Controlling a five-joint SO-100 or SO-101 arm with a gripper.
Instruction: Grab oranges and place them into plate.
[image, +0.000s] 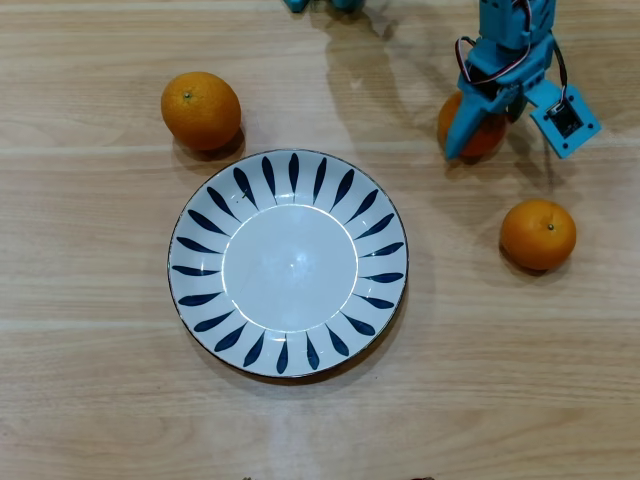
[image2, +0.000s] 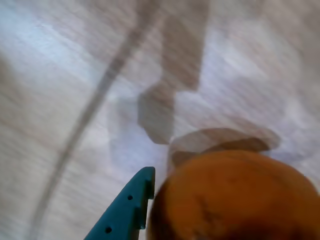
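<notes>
Pale wood-grain table (image: 90, 400), glossy round plate (image: 288, 170), claw (image: 470, 125) closing around dimpled orange (image: 487, 138).

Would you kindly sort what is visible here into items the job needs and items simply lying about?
Needed: three oranges, upper left, right, and between the jaws; the plate.
Lying about: nothing else rests on the wooden table.

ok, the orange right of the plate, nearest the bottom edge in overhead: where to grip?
Orange: top-down, fingers across its widest middle. It's round, so any angle works, and it sits apart from the plate with open table all round.
</notes>
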